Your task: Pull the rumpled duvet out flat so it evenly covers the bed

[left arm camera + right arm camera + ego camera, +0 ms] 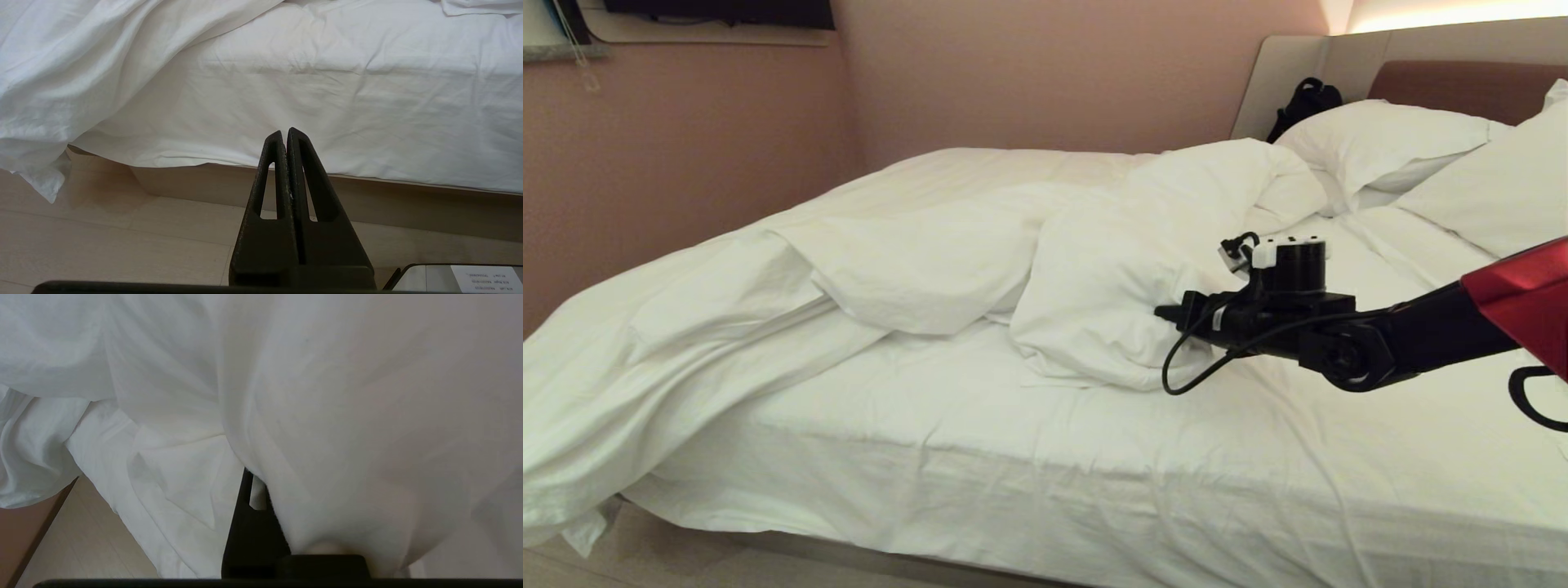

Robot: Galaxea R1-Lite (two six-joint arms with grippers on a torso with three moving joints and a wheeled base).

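The white duvet (1094, 269) lies bunched in a heap along the middle of the bed (1094, 474), and its left end spills over the foot corner (605, 392). My right gripper (1172, 313) reaches in from the right, low at the heap's near fold, and is shut on the duvet. In the right wrist view the duvet's cloth (347, 416) drapes over the jaws, and only one black finger (249, 531) shows. My left gripper (284, 132) is shut and empty. It is parked low beside the mattress side (327, 102).
Two plump pillows (1380, 139) (1503, 180) lean at the headboard (1462, 86), with a black bag (1303, 102) behind them. A pink wall runs along the bed's far side. Pale wood floor (102, 245) and the beige bed base (204, 183) lie below the mattress.
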